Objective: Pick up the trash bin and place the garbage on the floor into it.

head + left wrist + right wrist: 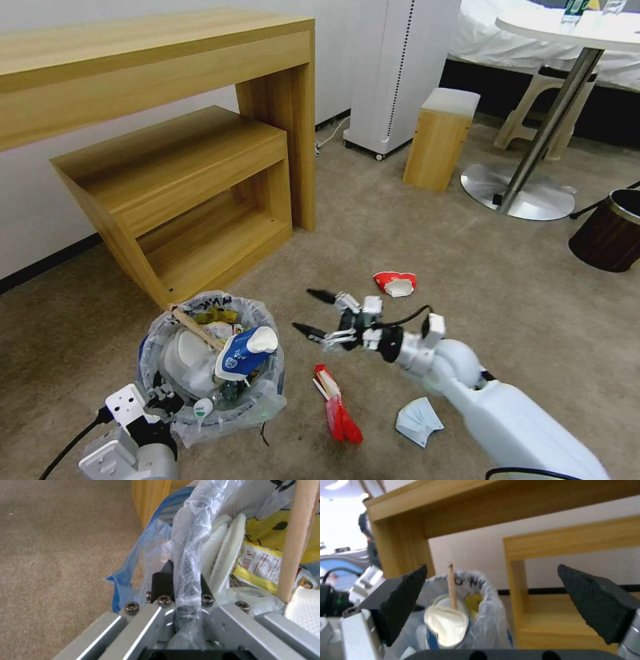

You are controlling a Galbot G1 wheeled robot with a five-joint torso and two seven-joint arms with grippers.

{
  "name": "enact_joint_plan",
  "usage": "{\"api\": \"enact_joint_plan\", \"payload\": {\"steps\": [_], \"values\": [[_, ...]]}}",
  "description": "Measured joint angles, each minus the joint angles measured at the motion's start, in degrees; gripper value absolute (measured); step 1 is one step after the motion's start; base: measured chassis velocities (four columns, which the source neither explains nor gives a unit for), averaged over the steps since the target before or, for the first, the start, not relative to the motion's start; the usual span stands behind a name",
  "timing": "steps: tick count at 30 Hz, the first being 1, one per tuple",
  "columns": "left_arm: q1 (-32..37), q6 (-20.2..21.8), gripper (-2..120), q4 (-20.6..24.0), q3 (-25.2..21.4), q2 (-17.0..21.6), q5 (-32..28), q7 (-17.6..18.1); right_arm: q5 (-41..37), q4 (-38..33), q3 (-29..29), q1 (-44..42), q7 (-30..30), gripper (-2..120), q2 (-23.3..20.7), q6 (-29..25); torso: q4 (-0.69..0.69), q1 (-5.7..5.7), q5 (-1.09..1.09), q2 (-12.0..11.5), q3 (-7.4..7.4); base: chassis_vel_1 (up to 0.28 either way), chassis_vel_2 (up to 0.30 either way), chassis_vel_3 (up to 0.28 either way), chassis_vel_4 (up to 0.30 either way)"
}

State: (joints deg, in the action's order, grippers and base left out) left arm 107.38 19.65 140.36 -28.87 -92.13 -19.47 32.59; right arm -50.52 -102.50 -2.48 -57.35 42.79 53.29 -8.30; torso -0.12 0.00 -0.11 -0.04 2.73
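Carefully now: bin is full, three pieces left

Your left gripper (181, 585) is clamped on the rim and bag of the trash bin (211, 363), which is held up off the floor (467, 267) just in front of the low wooden shelf (180, 193). Your right gripper (319, 313) hangs beside the bin, fingers spread wide and empty. Near the bin lie a red wrapper (339, 403), a blue mask (418, 421) and, farther off, a red-white cup (395, 283). The blue-white cup (243, 351) and wooden stick (195, 326) stand above the rim; a tilt could spill them. Open carpet lies away from the shelf.
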Motion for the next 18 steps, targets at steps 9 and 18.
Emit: {"api": "enact_joint_plan", "payload": {"steps": [9,18], "values": [[-0.6,-0.1,0,-0.6,-0.2,0.0,-0.1,-0.1,3.8,-8.7,-9.5,-13.4,-28.1,100,-1.2,9.4,0.00,0.00,0.00,0.0,0.00,0.000,0.000,0.000,0.000],[-0.9,-0.1,0,0.0,-0.5,0.0,-0.8,-0.1,3.0,-14.5,-15.6,-23.6,-48.6,100,1.7,17.0,-0.01,0.00,-0.01,0.0,0.00,0.000,0.000,0.000,0.000]]}}
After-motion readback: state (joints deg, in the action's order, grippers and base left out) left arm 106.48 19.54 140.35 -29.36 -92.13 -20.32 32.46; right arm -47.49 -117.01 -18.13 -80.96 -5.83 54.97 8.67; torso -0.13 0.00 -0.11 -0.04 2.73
